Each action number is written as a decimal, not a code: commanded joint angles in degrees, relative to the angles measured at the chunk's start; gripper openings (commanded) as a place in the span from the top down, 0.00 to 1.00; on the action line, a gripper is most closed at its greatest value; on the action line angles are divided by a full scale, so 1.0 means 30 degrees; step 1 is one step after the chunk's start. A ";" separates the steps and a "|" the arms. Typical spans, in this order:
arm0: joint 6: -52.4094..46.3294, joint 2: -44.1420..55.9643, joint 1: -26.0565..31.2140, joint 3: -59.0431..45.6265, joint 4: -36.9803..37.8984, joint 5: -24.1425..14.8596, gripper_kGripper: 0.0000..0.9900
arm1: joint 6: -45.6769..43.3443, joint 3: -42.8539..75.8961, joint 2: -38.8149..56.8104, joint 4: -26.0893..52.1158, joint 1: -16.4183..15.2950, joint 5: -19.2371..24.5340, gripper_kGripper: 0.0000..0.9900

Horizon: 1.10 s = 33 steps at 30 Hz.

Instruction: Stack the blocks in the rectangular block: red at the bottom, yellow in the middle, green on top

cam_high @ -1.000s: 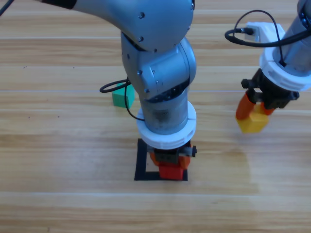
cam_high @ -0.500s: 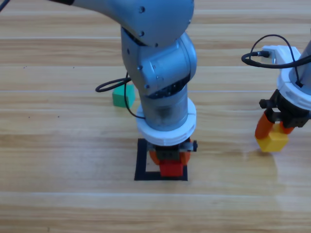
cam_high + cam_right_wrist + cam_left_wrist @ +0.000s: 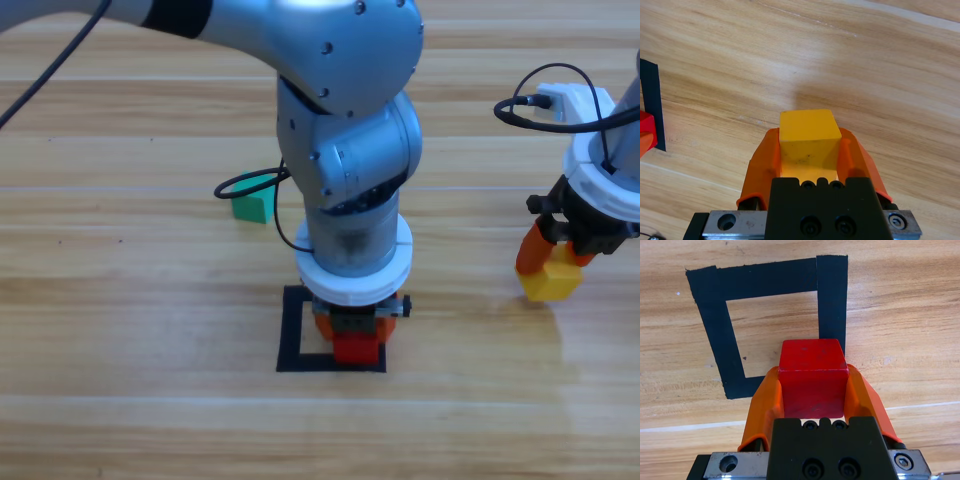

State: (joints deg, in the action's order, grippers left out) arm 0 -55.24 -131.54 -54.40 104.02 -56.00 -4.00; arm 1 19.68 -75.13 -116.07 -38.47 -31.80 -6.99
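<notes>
Wooden worktop (image 3: 120, 300) with pale planks, seen from above, carrying the black tape square (image 3: 292, 330) as landmark. Left gripper (image 3: 346, 335) low over the near edge of the tape square, clenched on the red cube (image 3: 355, 347); from the left wrist view the red cube (image 3: 812, 377) sits between both orange jaws, its front over the tape corner, so partly on the tape strip and not centred on the bare wood inside. Cannot tell whether the cube already touches the wood or hangs just above. Right gripper (image 3: 552, 265) well to the right of the tape square, grasping the yellow cube (image 3: 551, 282), held a little above the worktop judging by the shadow below; in the right wrist view the yellow cube (image 3: 807, 137) fills the gap between the jaws. Green cube (image 3: 252, 207) resting alone behind the tape square, to its left, partly hidden by a black cable. Progress, as a judgement: first step only near its end, red not yet released in the square; yellow picked up and waiting; green untouched; nothing stacked so far. Cubes without a long axis; red cube with its faces roughly parallel to the sides of the tape square, yellow cube turned slightly against them, one corner toward the camera.
</notes>
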 commanded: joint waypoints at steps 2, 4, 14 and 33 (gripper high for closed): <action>0.0601 -0.1037 0.0967 0.0191 -0.0229 0.0102 0.99 | 0.0326 -0.0414 0.1572 0.0226 0.0667 -0.0102 1.00; 0.0835 -0.0920 0.1172 0.0220 -0.0317 0.0132 0.99 | 0.0560 -0.0590 0.1748 0.0226 0.0667 -0.0190 1.00; 0.1421 -0.1067 0.1436 0.0337 -0.0434 0.0542 0.99 | 0.1117 -0.0414 0.1045 0.0226 0.0667 -0.0747 1.00; 0.1304 -0.2297 0.1465 0.2564 -0.2866 0.1099 0.99 | 0.1117 -0.0180 0.0781 0.0372 0.0667 -0.0981 1.00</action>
State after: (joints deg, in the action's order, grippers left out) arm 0 -51.48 -135.12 -50.83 112.29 -63.79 -0.24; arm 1 22.58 -77.02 -113.49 -38.47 -31.71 -9.15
